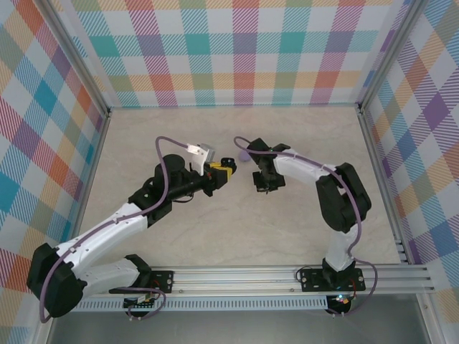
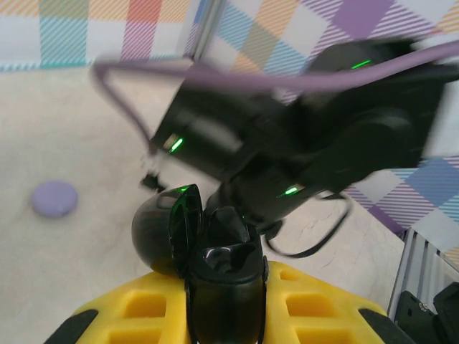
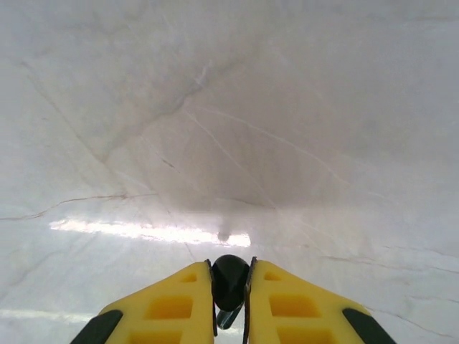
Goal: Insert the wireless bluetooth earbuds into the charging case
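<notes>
From above, my left pincer [image 1: 219, 173] sits mid-worktop [image 1: 215, 236] with something black between its yellow fingers. My right pincer [image 1: 264, 182] is near it, pointing down at the worktop. A lilac disc [image 1: 244, 153], probably a shut case, lies on the worktop just beyond the gap between them.

On the left wrist, my left pincer [image 2: 226, 290] is clamped on the black case [image 2: 224, 269]. Its lid [image 2: 181, 226] is swung open to the left and the glossy hollow faces up. My right arm [image 2: 287, 143] looms close behind, and the lilac disc [image 2: 54, 198] lies apart on the left.

On the right wrist, my right pincer [image 3: 230, 287] is closed on a black earbud [image 3: 229, 276], held above bare worktop [image 3: 215, 107].

I judge the earbud to be very light, hard, smooth and rounded, so it could squirt out of flat pads. A pinch across its broad middle, as I have it, seems safest, with a gentle squeeze. The case looks stiff and slick. I'd grip its body, not the hinged lid, so that it cannot twist when the earbud presses in.
</notes>
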Motion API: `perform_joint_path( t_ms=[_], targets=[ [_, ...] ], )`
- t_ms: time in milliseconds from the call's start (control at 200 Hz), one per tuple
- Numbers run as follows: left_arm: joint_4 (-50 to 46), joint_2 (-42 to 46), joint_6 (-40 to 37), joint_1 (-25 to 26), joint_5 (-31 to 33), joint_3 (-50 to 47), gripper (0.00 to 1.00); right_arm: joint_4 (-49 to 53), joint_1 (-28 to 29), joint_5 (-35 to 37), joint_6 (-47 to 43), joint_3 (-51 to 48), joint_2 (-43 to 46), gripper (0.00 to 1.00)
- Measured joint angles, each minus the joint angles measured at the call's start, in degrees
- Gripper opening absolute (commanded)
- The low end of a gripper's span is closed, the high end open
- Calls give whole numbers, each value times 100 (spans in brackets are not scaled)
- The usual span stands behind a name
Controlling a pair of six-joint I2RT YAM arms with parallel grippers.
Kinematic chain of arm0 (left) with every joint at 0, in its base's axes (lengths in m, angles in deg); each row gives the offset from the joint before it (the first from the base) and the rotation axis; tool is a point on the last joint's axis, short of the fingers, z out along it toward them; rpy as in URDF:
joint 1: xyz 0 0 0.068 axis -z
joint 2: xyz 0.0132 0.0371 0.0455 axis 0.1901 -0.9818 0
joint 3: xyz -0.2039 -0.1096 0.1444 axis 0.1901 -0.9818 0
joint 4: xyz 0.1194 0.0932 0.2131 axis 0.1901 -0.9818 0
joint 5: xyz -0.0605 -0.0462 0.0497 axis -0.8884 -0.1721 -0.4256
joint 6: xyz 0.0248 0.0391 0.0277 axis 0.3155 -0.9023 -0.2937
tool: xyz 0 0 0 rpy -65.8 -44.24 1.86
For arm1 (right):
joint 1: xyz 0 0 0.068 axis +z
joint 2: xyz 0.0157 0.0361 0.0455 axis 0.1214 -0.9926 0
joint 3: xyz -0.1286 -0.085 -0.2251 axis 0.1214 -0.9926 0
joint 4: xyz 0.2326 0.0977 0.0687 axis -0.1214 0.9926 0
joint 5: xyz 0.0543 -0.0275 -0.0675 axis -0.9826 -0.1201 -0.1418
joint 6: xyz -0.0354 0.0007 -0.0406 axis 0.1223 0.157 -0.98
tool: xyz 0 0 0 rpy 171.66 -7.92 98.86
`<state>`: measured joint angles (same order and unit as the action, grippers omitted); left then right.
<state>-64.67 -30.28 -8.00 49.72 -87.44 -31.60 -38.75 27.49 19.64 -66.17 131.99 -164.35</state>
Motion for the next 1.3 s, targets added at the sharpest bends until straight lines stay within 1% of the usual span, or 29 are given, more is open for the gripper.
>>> perform_joint_path(
  t_ms=[320, 470, 640, 805, 950, 1125, 1300],
  targets=[
    [-66, -520, 409, -179, 63, 0, 5, -404, -37, -118, -127, -382, 1622, 15],
    [26, -627, 452, -179, 37, -26, 6, -695, -35, -479, -299, -562, 2367, 15],
    [474, -640, 437, -184, -190, -256, 6, -1102, -35, -1025, -476, -673, 3040, 17],
    [981, -697, 308, -184, -529, -511, 6, -1515, -35, -1576, -555, -686, 3373, 17],
    [1322, -702, 170, -184, -767, -601, 6, -1805, -20, -1978, -560, -688, 3471, 17],
    [1644, -704, 120, -166, -1001, -603, 6, -1998, 79, -2223, -560, -688, 3480, 17],
    [1757, -713, 120, -133, -1128, -603, 6, -2031, 214, -2337, -581, -688, 3477, 17]
  ],
)
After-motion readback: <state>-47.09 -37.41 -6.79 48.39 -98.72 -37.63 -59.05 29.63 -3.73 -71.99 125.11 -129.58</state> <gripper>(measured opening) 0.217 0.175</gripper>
